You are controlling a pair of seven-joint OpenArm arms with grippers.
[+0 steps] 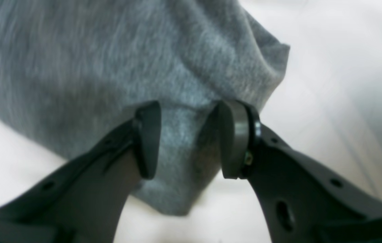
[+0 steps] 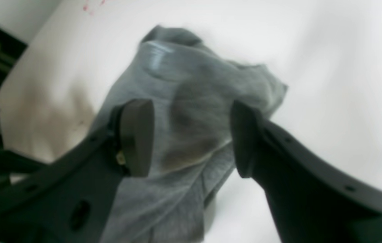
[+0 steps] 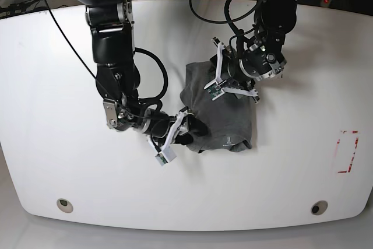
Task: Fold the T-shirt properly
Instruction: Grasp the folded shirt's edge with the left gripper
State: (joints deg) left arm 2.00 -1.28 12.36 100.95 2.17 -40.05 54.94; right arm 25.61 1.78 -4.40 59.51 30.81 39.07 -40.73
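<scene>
Folding looks nearly finished, since the T-shirt [image 3: 221,112] lies bunched mid-table between both arms, the right gripper [image 2: 191,138] spread above its near edge and the left gripper [image 1: 189,140] half-spread above its far edge, gripping nothing I can confirm; next comes flattening

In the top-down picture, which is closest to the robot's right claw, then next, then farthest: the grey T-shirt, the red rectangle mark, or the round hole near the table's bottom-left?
1. T-shirt: right at the right gripper.
2. Round hole: front-left corner.
3. Red rectangle mark: far right edge.
</scene>
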